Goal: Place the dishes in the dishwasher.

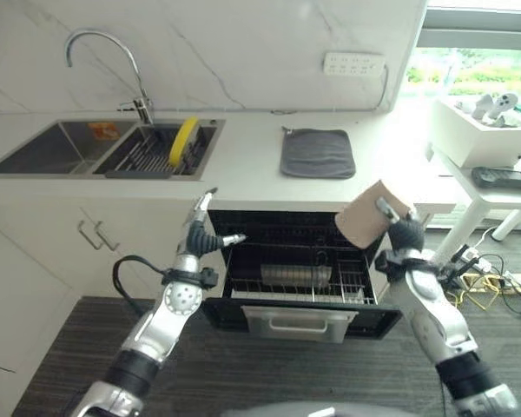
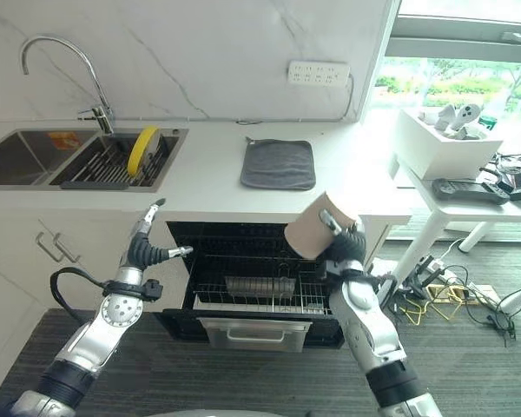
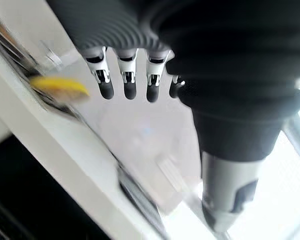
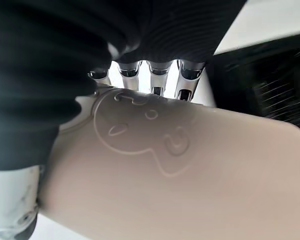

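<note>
Daylight pours in from the window [image 2: 456, 82] on your right, washing the white countertop [image 1: 252, 165] and marble wall [image 1: 243, 52] bright. You lose that window to white glare in the left wrist view. The open dishwasher [image 1: 278, 228] sits in deep shadow inside, and the dark floor [image 2: 243, 373] takes little light. Close up, the tan cup [image 4: 190, 190] is lit softly and evenly.

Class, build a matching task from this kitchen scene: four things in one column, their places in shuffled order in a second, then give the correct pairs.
Things:
1. beige cup
2. yellow plate
3. grey mat
4. dish rack

Places:
A. flat on the counter
B. on edge in the sink drainer
C. inside the open dishwasher
D. held in the right hand

Pairs: 1-D, 2-B, 3-A, 4-C
</note>
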Controlling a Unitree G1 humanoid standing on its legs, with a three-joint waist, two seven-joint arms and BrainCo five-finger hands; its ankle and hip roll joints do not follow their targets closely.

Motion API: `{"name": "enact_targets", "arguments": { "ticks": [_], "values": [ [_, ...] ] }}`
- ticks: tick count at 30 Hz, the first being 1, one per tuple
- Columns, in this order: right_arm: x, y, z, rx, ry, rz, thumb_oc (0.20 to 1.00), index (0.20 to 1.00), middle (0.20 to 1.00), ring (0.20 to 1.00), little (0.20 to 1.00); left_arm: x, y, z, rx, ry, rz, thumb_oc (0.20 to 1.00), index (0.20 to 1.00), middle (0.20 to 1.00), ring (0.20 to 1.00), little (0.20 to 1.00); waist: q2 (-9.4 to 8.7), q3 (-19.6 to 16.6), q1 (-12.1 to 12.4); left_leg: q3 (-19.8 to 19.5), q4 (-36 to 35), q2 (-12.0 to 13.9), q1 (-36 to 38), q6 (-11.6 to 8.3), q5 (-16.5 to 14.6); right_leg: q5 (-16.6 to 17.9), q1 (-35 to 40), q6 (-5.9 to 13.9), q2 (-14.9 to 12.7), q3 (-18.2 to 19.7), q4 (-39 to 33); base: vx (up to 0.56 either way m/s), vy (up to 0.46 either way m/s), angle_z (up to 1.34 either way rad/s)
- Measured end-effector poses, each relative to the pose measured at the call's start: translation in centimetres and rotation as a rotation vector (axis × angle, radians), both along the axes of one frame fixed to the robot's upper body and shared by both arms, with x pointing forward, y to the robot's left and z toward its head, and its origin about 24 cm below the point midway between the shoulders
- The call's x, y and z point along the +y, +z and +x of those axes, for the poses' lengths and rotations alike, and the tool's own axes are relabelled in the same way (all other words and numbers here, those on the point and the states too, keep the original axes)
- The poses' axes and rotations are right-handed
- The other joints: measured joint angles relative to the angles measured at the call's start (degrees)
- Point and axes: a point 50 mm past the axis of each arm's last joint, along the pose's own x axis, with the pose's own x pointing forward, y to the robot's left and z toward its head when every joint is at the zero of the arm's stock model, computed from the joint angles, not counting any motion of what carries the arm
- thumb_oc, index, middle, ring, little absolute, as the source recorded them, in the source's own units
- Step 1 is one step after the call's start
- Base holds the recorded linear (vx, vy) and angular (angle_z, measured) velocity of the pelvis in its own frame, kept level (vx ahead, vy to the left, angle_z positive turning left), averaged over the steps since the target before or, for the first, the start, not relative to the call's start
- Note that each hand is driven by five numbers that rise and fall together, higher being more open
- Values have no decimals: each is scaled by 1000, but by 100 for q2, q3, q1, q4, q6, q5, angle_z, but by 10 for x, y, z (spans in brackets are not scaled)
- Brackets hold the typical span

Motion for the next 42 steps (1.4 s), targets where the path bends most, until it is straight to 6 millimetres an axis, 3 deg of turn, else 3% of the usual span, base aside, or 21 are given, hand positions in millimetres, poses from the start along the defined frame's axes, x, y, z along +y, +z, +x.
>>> {"name": "enact_targets", "arguments": {
  "ticks": [2,5,9,14,16,18,22,27,29,33,38,42],
  "values": [
    [1,-33,-9,117,50,-24,200,200,200,200,200,1,-17,-8,94,-111,150,1000,1000,1000,1000,1000,-12,49,-37,56,10,0,-134,-5,7,21,-164,-1,5,51,3,-14,2,-10],
    [1,-45,-10,168,79,-46,200,200,200,200,200,-6,-25,-12,166,-216,197,1000,1000,1000,1000,1000,55,96,-57,57,29,-3,-167,-63,47,67,-194,-58,1,48,2,-6,6,0],
    [7,-27,9,82,124,-49,200,200,200,200,200,-13,-14,-7,167,-341,239,1000,1000,1000,1000,1000,182,152,-42,46,34,-1,-154,-64,47,68,-155,-57,-1,0,6,40,15,5],
    [5,-23,21,67,136,-65,200,200,200,200,200,-24,-8,-10,220,-528,360,1000,1000,1000,1000,1000,306,195,-19,-23,1,-15,-99,-59,37,24,-66,-21,-25,-35,0,58,0,4],
    [2,-11,30,29,142,-101,200,200,200,200,200,-25,0,-10,215,-572,411,1000,1000,1000,1000,1000,360,254,0,-51,1,-16,-133,-57,37,10,-91,-1,-28,-47,-1,-87,-55,3],
    [-1,12,49,-39,149,-153,200,200,200,200,200,-27,12,-2,185,-609,471,1000,1000,1000,1000,1000,391,321,84,-97,39,-33,-438,-75,134,70,-397,-9,-32,-42,2,-166,-80,3],
    [13,56,82,-160,189,-219,200,200,200,200,200,-41,39,21,92,-645,534,1000,1000,1000,1000,1000,374,846,164,-147,245,-15,-917,-106,245,309,-797,-181,-2,-53,34,-118,-66,2],
    [21,51,84,-127,246,-279,200,200,200,200,200,-43,47,28,88,-661,569,1000,1000,1000,1000,1000,173,1212,168,-143,250,-3,-1022,-120,254,315,-898,-187,5,-46,34,-101,-46,0],
    [20,57,94,-122,254,-322,200,200,200,200,200,-43,61,35,51,-663,628,1000,1000,1000,1000,1000,60,1467,173,-158,369,-9,-1313,-127,259,377,-1131,-218,2,-45,35,-141,-56,1],
    [15,77,109,-141,253,-376,200,200,200,200,200,-46,84,48,-12,-643,673,1000,1000,1000,1000,1000,45,1921,172,-173,430,-12,-1521,-133,263,435,-1312,-264,9,-44,37,-151,-5,0],
    [1,64,114,-65,219,-414,200,200,200,200,200,-49,88,52,-24,-642,692,1000,1000,1000,1000,1000,67,2034,174,-116,414,-81,-1623,-122,256,449,-1437,-262,-65,-15,37,-57,43,-1],
    [-5,76,121,-81,205,-473,200,200,200,200,200,-52,95,55,-49,-645,706,1000,1000,1000,1000,1000,98,2143,181,-119,454,-86,-1796,-115,266,476,-1588,-254,-73,-14,37,-45,-11,1]
  ]
}}
